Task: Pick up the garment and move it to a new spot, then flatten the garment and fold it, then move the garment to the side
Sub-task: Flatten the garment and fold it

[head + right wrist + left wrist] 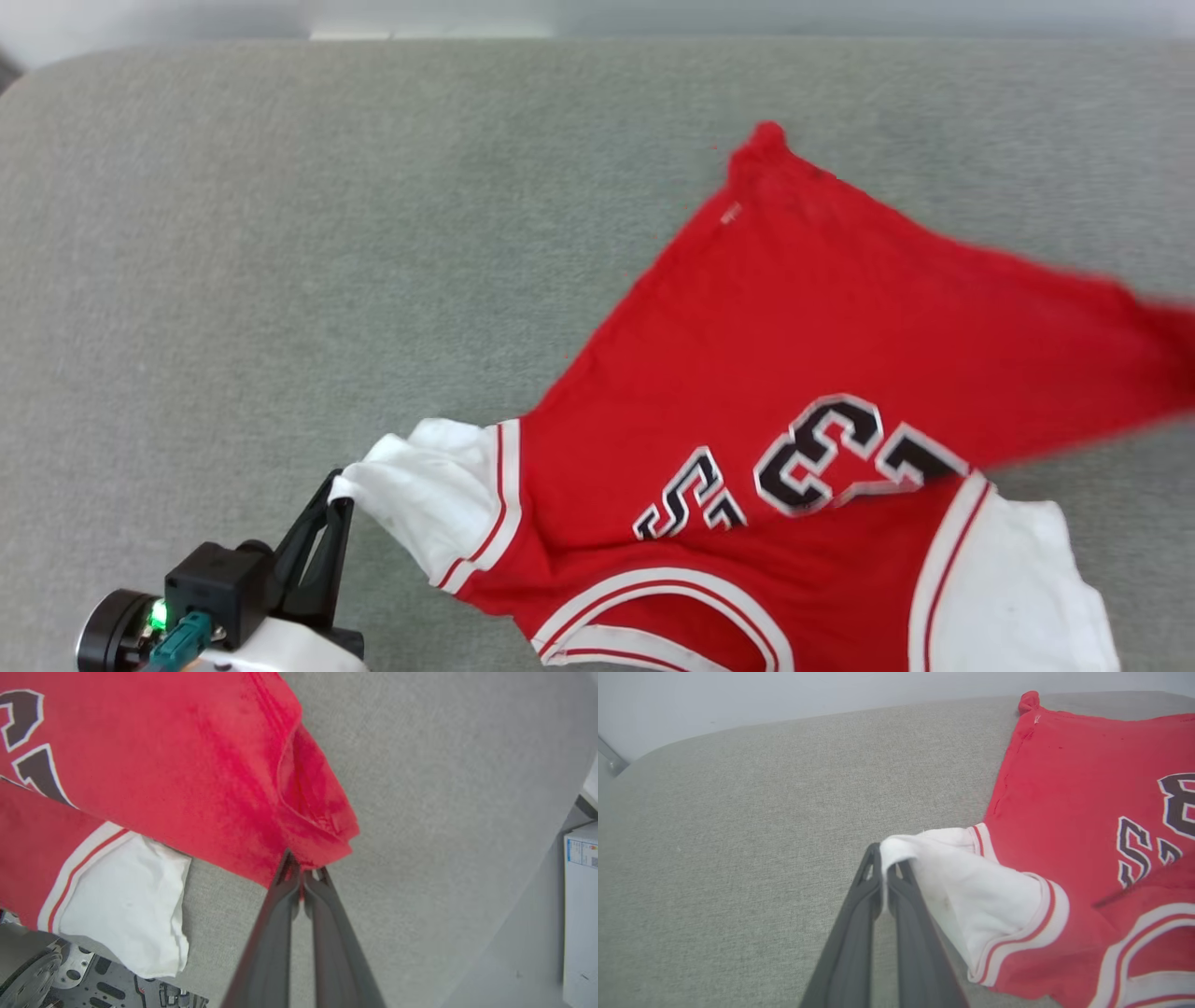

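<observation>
The garment (pixel 803 355) is a red jersey with white sleeves and black white-edged print, spread over the right half of a grey padded surface (pixel 280 233). My left gripper (pixel 338 493) sits at the lower left, shut on the tip of the near white sleeve (pixel 971 882). The same pinch shows in the left wrist view, where the left gripper (pixel 883 856) holds the sleeve's edge. My right gripper (pixel 302 870) is shut on a red corner of the garment (pixel 187 756), lifted off the surface. The other white sleeve (pixel 126 905) lies flat.
The grey padded surface has a rounded far-left corner and open room across its left and middle. A white box with a label (pixel 581 914) stands beyond the surface's right edge. Part of the robot's base (pixel 93 984) shows below the near edge.
</observation>
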